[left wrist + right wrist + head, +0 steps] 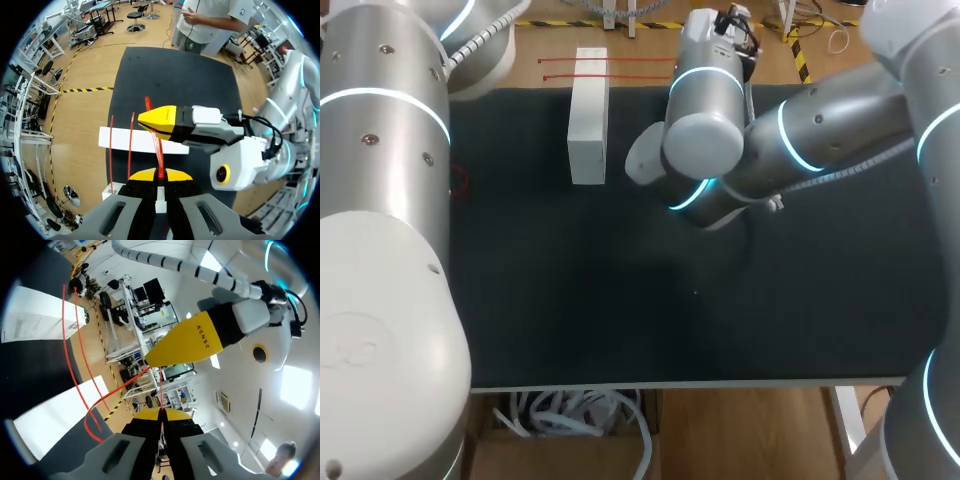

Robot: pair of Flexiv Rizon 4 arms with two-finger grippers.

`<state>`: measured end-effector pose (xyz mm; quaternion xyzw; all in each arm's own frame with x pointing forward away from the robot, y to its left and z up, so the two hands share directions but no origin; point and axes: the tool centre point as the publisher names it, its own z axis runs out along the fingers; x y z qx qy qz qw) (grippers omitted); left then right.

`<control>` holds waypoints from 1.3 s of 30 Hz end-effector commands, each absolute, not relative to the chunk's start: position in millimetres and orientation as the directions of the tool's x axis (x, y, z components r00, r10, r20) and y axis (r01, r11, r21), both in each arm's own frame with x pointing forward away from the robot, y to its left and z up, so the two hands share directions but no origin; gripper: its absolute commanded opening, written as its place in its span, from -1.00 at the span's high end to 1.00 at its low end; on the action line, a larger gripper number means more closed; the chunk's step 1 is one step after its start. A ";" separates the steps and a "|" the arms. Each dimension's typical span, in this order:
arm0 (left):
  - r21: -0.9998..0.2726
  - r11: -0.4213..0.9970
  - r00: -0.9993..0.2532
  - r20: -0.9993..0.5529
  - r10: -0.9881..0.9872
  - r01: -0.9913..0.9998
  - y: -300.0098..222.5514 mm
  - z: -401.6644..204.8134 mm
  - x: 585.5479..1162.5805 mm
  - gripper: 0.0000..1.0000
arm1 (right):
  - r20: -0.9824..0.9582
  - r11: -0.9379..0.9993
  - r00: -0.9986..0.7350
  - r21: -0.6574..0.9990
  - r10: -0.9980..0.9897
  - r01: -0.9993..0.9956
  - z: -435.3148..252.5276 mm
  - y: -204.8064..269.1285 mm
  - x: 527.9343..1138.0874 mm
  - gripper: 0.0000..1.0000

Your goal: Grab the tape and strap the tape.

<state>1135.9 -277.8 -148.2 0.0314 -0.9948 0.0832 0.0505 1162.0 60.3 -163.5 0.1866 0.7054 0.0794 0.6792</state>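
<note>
The red tape (pixel 610 60) lies in two thin lines across the far end of a white box (pixel 588 115), which stands on the black mat. In the left wrist view my left gripper (pixel 160 175) is shut on a strand of the red tape (pixel 158 147) above the white box (pixel 125 140). My right gripper (pixel 159 122) sits just ahead of it on the same strand. In the right wrist view my right gripper (pixel 161 414) is shut on the thin red tape (pixel 161 390), facing the yellow fingertips (pixel 187 340) of the left one. More of the tape curves over the box (pixel 35 320). My left gripper is outside the head view.
The black mat (pixel 670 300) covers the table, bare in front of and to the right of the box. My right arm (pixel 800 140) crosses the back right of the mat. A small red mark (pixel 460 181) sits at the mat's left edge.
</note>
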 end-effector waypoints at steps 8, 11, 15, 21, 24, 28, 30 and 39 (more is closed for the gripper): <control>-0.151 0.986 -0.991 0.124 -0.051 -0.070 -280.9 -145.3 1143.3 1.00 | -0.893 0.867 -0.007 0.435 0.451 0.244 -158.3 64.5 1156.3 1.00; -0.151 0.986 -0.991 0.124 -0.051 -0.070 -280.9 -145.3 1143.3 1.00 | -0.893 0.865 -0.003 0.434 0.449 0.252 -157.4 62.3 1155.6 1.00; -0.151 0.986 -0.991 0.124 -0.051 -0.070 -280.9 -145.3 1143.3 1.00 | -0.882 0.847 0.003 0.453 0.471 0.279 -156.9 59.1 1155.1 1.00; -0.151 0.986 -0.991 0.124 -0.051 -0.070 -280.9 -145.3 1143.3 1.00 | -0.896 0.857 0.002 0.425 0.444 0.293 -156.5 55.2 1155.8 1.00; -0.151 0.986 -0.991 0.124 -0.051 -0.070 -280.9 -145.3 1143.3 1.00 | -0.898 0.859 -0.005 0.418 0.439 0.294 -156.5 54.4 1155.3 1.00; -0.151 0.986 -0.991 0.124 -0.051 -0.070 -280.9 -145.3 1143.3 1.00 | -0.909 0.873 -0.012 0.396 0.417 0.285 -156.9 55.8 1155.6 1.00; -0.151 0.986 -0.991 0.124 -0.051 -0.070 -280.9 -145.3 1143.3 1.00 | -0.913 0.877 -0.015 0.386 0.407 0.285 -157.1 57.0 1156.4 1.00; -0.151 0.986 -0.991 0.124 -0.051 -0.070 -280.9 -145.3 1143.3 1.00 | -0.919 0.886 -0.023 0.374 0.395 0.273 -157.7 63.6 1160.0 1.00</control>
